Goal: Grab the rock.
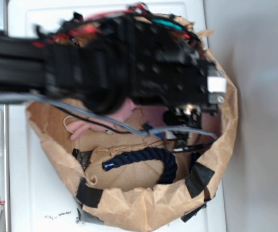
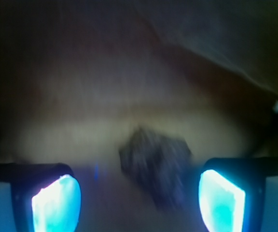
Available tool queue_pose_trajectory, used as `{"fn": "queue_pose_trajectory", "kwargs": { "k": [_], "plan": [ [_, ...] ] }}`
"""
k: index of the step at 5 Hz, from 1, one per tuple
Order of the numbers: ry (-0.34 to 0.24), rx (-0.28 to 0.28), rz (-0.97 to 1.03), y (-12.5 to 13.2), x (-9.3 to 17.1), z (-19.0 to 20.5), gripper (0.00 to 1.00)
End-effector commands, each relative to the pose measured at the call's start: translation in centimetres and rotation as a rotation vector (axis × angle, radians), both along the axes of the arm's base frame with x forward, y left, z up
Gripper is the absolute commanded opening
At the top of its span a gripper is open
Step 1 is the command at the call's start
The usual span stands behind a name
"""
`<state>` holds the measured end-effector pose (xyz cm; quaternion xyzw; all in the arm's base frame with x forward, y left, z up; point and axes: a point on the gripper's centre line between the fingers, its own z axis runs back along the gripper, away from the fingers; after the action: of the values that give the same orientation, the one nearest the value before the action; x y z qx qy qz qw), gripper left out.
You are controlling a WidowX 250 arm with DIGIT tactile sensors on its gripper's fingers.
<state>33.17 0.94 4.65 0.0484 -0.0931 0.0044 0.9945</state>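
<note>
Lining a white table, brown paper holds the rock.

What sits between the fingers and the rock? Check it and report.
Nothing visible. In the wrist view the rock lies on the paper, in the open gap between the two spread fingers, with no object before it. The rope lies off to the side in the exterior view.

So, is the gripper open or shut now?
Open. In the wrist view the gripper has its two glowing fingers wide apart, with the rock lying between them, not yet clamped.
</note>
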Motion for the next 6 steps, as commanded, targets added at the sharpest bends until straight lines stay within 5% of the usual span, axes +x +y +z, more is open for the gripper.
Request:
{"fn": "queue_pose_trajectory", "kwargs": {
  "k": [1,2,4,6],
  "plan": [
    [-0.082,0.012,0.008,-2.2,2.6,-0.8,1.00],
    [-0.092,-0.008,0.022,-2.3,2.6,-0.4,0.00],
    [-0.121,-0.046,0.005,-1.6,1.8,0.5,0.00],
    [-0.066,-0.144,-0.033,0.2,-0.2,5.3,0.00]
  ]
}}
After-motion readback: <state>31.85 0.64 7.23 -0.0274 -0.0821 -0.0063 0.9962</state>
